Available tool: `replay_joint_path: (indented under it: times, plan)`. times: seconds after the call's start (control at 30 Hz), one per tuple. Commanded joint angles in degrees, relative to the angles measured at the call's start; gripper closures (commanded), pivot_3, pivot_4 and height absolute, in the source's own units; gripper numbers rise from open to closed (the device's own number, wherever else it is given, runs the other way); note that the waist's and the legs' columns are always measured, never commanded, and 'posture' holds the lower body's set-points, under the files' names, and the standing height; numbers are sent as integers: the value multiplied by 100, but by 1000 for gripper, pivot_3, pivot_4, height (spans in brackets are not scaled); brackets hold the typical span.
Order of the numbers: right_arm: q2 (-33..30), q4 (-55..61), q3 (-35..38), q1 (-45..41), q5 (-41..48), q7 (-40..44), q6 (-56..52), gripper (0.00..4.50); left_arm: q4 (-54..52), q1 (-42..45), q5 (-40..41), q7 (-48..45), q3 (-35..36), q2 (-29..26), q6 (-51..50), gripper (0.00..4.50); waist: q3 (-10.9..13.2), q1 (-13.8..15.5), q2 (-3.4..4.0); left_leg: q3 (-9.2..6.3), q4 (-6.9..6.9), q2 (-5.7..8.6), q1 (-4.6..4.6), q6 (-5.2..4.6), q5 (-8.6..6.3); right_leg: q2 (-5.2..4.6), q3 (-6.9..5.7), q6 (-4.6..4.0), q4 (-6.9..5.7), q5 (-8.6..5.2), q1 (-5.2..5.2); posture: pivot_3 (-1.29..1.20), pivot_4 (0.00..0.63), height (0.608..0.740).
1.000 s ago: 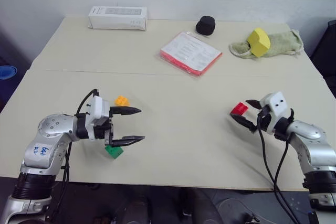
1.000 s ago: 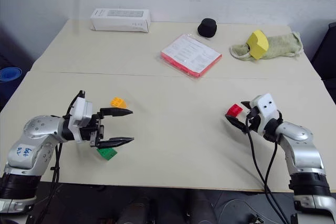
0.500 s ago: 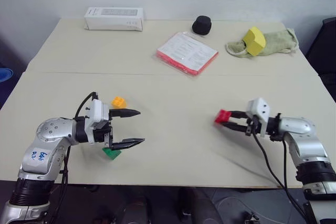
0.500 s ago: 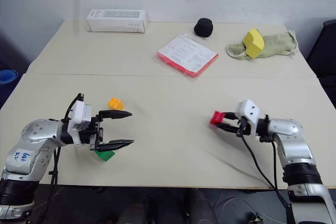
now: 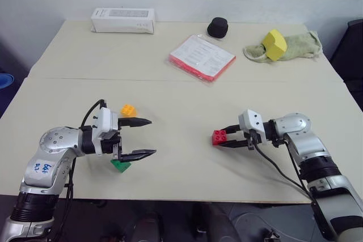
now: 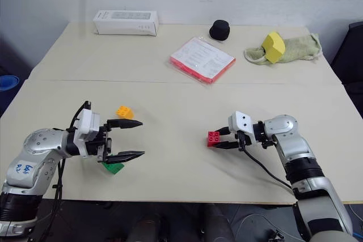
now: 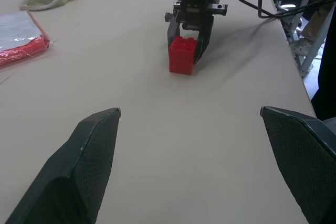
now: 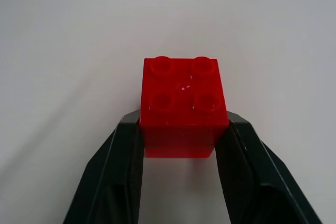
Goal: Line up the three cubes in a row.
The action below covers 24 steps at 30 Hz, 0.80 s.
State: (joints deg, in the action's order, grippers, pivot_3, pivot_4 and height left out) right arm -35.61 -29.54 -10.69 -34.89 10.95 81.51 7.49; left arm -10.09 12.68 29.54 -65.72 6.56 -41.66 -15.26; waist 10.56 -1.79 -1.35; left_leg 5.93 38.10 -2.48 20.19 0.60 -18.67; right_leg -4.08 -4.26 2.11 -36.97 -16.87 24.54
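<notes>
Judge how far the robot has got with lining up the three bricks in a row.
Done: nothing is lined up yet. In hand: the right gripper is shut on the red brick, holding it low over mid-table. Left: the orange-yellow brick and green brick sit apart by the open left gripper, so the red one must join them in a row.

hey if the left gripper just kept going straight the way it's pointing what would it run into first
Probably the red cube, pinched in the right gripper, which lies dead ahead across bare table between the left gripper's open fingers. Depth is hard to judge, but nothing nearer shows in that line.
</notes>
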Motion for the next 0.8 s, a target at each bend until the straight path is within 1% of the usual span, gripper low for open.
replay_joint_path:
  times: [0.03,0.1,0.2,0.3,0.4,0.47,0.53,0.57,0.6,0.63,0.67,0.73,0.8]
  plan:
    - [-163,348,367,-3,345,178,6,1786,191,-50,210,74,461,-166,-146,0,2,9,3,0,0,0,2,0,0,0,0,0,0,0,2,0,150,740]
    - [-355,766,596,135,583,246,-17,1102,406,-130,191,78,688,-262,-164,0,4,11,6,0,-1,0,5,0,0,-1,0,0,1,0,5,0,150,740]
    - [-582,1367,1043,566,917,151,-26,46,718,-399,134,124,1081,-397,-97,0,4,26,7,-4,-4,-1,7,1,-5,-2,-5,0,9,0,4,0,150,740]
    - [-660,1818,1734,1280,1260,-183,152,15,1295,-867,-24,188,1656,-556,202,0,4,28,6,-8,-4,-5,5,-1,-14,-2,-9,0,18,-1,-1,0,150,740]
    - [-626,2145,2191,1925,1499,-512,29,15,1781,-1213,-147,306,2108,-575,588,0,4,26,6,-4,-4,-7,6,-6,-20,-1,-9,-1,18,-1,0,0,150,740]
    - [-405,2368,2530,2290,1780,-936,-115,15,2133,-1385,-259,402,2328,-573,873,0,4,22,6,-4,-4,-6,3,-27,-33,-5,-9,-2,15,-1,-1,0,150,740]
    - [-10,2562,2834,2859,1633,-1367,571,15,2387,-1630,-270,562,2598,-519,971,0,2,21,4,-3,-4,-8,-1,-28,-38,-5,-7,-2,10,-1,-2,0,150,740]
    - [119,2631,2916,3030,1582,-1484,804,15,2439,-1707,-256,592,2662,-506,974,0,1,21,2,-6,-7,-9,0,-26,-40,-5,-9,-3,11,-2,0,0,150,740]
    - [189,2731,2972,3281,1551,-1601,795,15,2444,-1804,-248,654,2727,-482,953,0,2,21,3,-8,-8,-12,-3,-22,-43,-3,-12,-5,12,-3,-3,0,150,740]
    - [149,2929,2965,3536,1905,-1412,408,15,2430,-1861,-226,700,2761,-466,898,0,2,23,4,-6,-8,-11,-1,-23,-44,-4,-11,-6,11,-3,-2,0,150,740]
    - [164,3049,3000,3729,2003,-1477,261,15,2409,-1906,-200,760,2801,-445,862,0,2,29,4,-5,-9,-11,-2,-25,-46,-5,-9,-6,10,-3,-1,0,150,740]
    - [202,3241,3026,3989,2118,-1557,190,15,2367,-1948,-135,784,2841,-425,790,0,2,30,4,-6,-9,-10,-1,-28,-48,-9,-9,-6,12,-3,-3,0,150,740]
    - [186,3411,2957,4138,2091,-1486,307,15,2204,-1979,3,610,2785,-477,590,0,2,30,3,-6,-9,-6,-3,-32,-47,-14,-8,-6,10,-3,-4,0,150,740]
